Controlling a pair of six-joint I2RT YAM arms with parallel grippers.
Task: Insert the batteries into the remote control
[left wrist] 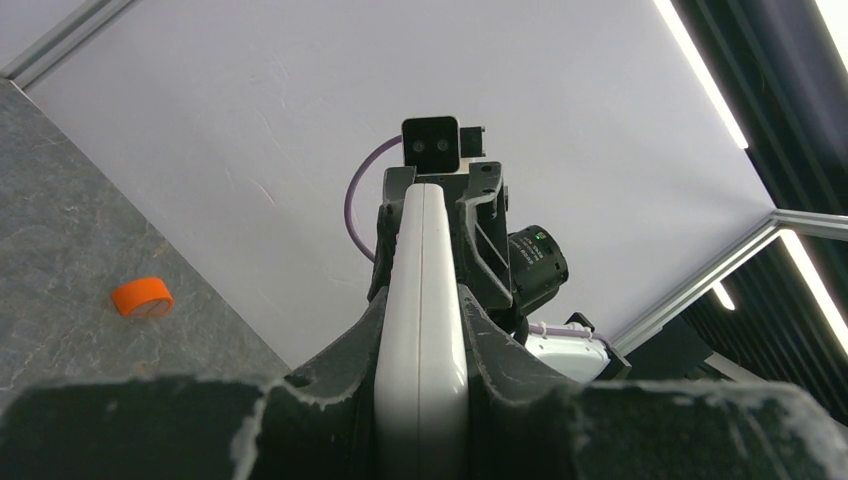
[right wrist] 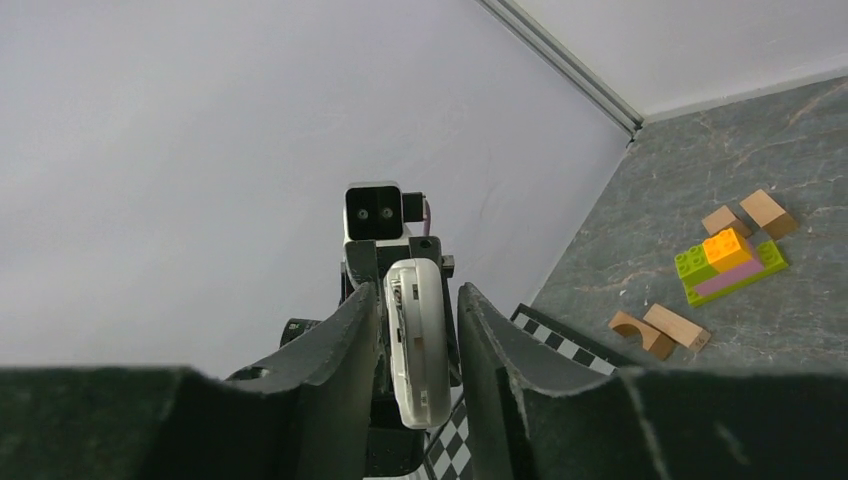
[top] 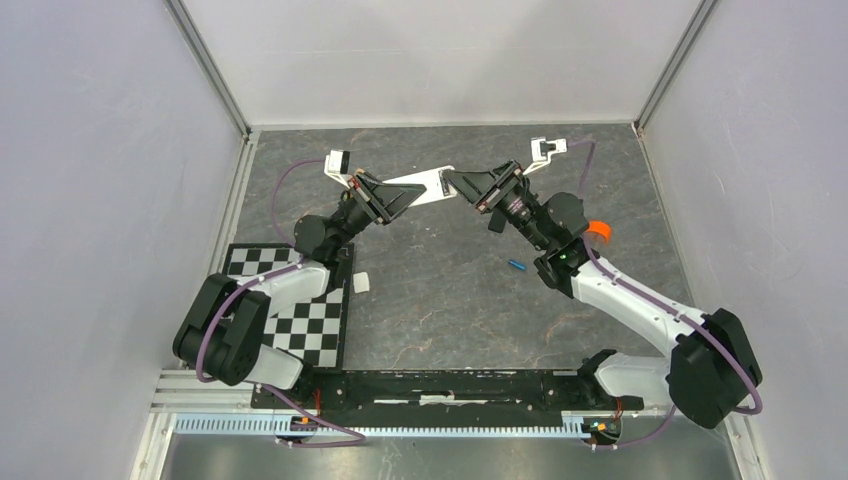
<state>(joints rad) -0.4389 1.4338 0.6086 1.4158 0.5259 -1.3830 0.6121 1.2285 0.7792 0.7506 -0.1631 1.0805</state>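
We see the remote control (left wrist: pixel 422 260) held in the air between the two arms, above the mottled grey stone-look table (top: pixel 450 310). It is smooth white plastic, a rounded slab seen edge-on, with a thin seam running down its side. The left gripper (left wrist: pixel 422 305) is clamped on it: both matte black fingers, rough and chipped at the edges, press flat against the remote's two broad faces with no gap showing. The remote runs straight out past the fingertips toward the other arm. The right gripper (right wrist: pixel 417 300) straddles the remote's far end. Its jaws stand a little wider than the slab, and the right wrist view shows a thin dark sliver on each side, so we read them as slightly parted and not gripping. That end looks rounded, with some small detail on the edge we can't make out. One blue battery (top: pixel 516 265), a tiny thin cylinder, lies flat on the table well apart from both grippers, just beside the right arm's forearm. An orange round cap (left wrist: pixel 141 297) sits on the table by the right arm. A black-and-white checkerboard (top: pixel 300 320) lies flat by the left arm. The right wrist view shows bright plastic bricks (right wrist: pixel 730 262) stacked on a green plate, with plain wooden blocks (right wrist: pixel 660 330) near them.
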